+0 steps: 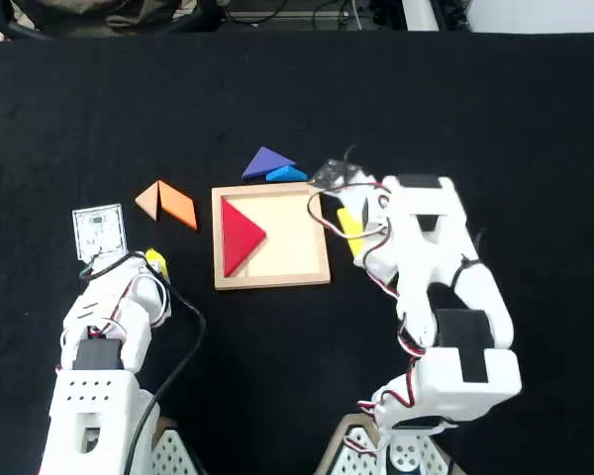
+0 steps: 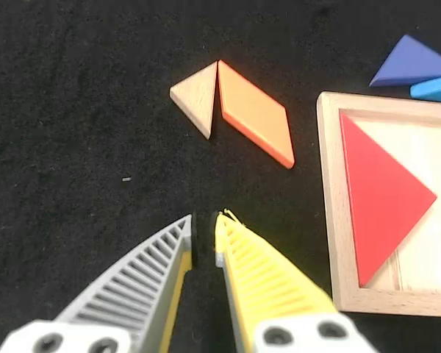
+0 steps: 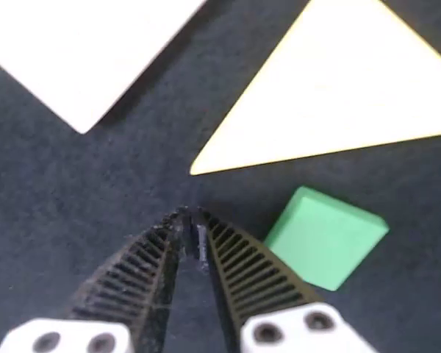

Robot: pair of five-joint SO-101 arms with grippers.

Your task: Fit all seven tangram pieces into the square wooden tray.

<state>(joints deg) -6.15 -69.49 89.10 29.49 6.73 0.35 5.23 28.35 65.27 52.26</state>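
Note:
The square wooden tray (image 1: 322, 237) lies mid-table with a red triangle (image 1: 240, 236) in its left half. Beyond its far edge sit a purple triangle (image 1: 267, 161) and a blue triangle (image 1: 286, 174). Left of the tray, an orange parallelogram (image 2: 255, 114) touches a tan triangle (image 2: 197, 95). My left gripper (image 2: 204, 220) is shut and holds nothing, on the near side of those two pieces. My right gripper (image 3: 189, 220) is shut and empty over the cloth, between a green square (image 3: 325, 237) and a pale yellow triangle (image 3: 338, 88). The yellow triangle (image 1: 349, 223) lies by the tray's right rim, partly under the right arm.
Black cloth covers the table. A pale flat corner (image 3: 81, 44), probably the tray's, lies ahead of the right gripper. The right arm's white body (image 1: 436, 257) stands right of the tray, the left arm (image 1: 109, 317) at the near left.

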